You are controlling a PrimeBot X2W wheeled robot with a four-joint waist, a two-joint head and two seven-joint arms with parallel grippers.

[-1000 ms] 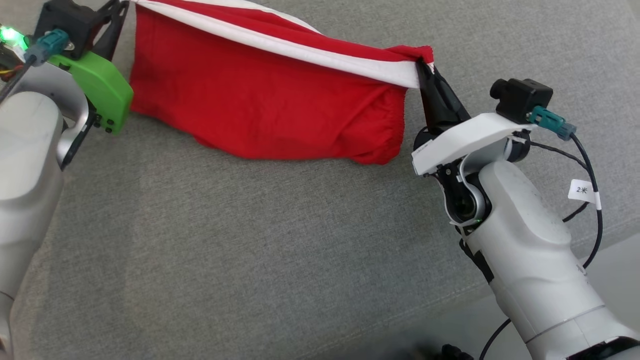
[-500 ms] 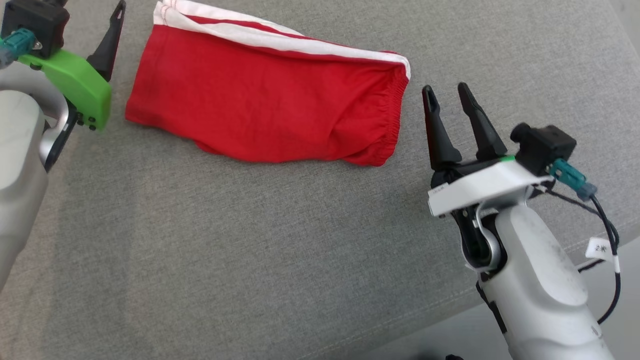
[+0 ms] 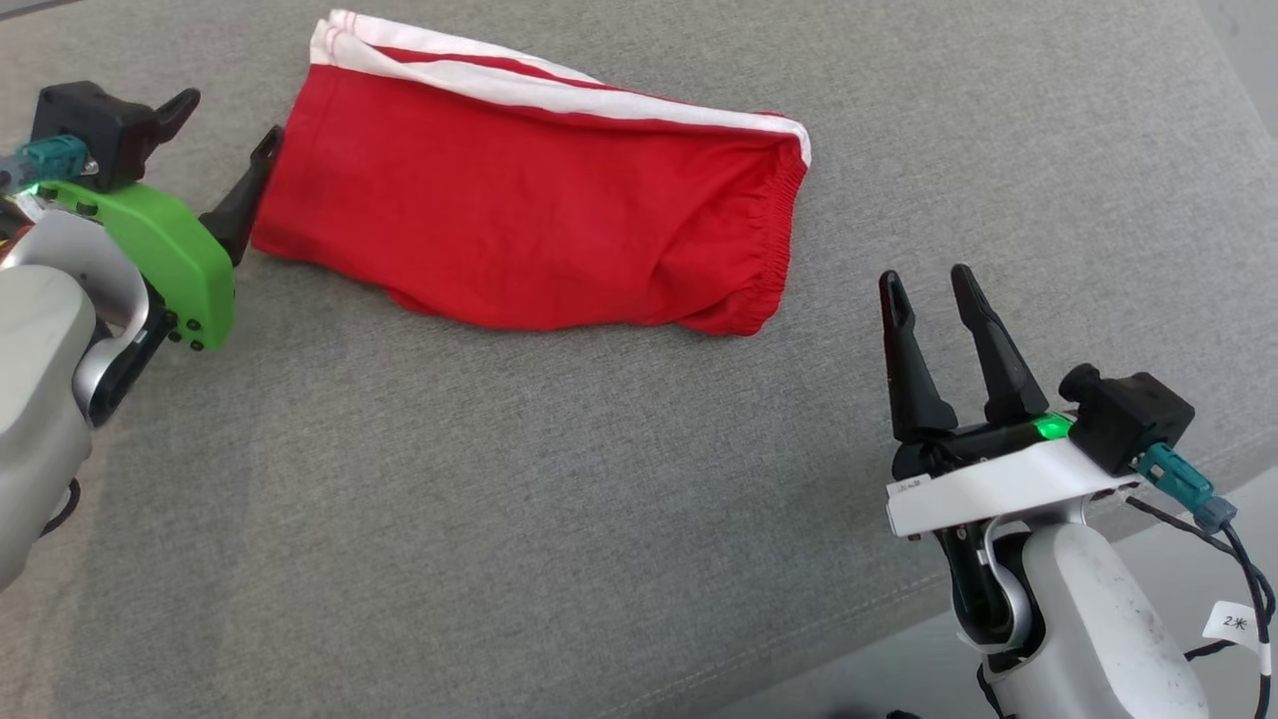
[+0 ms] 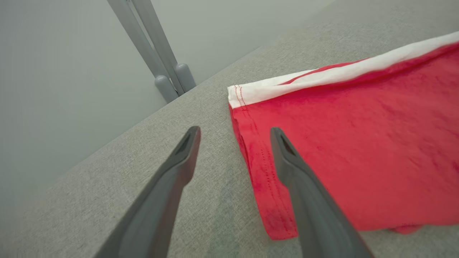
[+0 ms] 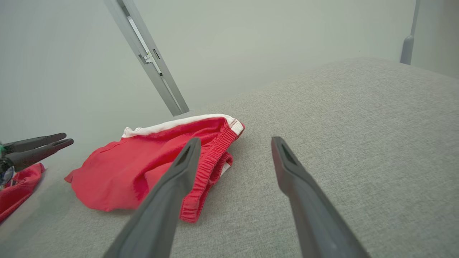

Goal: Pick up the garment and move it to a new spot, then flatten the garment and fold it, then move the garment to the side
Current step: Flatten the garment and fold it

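Two sets of jaws stand wide open & empty. Nearest, the right jaws hang over the bare grey cushion (image 3: 499,499), apart from the garment (image 3: 519,220), which lies flat-ish w/ its elastic waistband (image 3: 784,230) toward them. Likely step: flattening. The near edge looks puffy by the waistband, so a low pinch at that corner, drawn outward, should smooth it. Farther left, the left jaws straddle the hem (image 4: 252,157), one finger over red cloth; best to catch both layers w/o bunching. The white stripe (image 3: 559,90) marks the far edge.

left wrist | garment (image 4: 358,150) cut by right edge | stripe (image 4: 258,92) sharp
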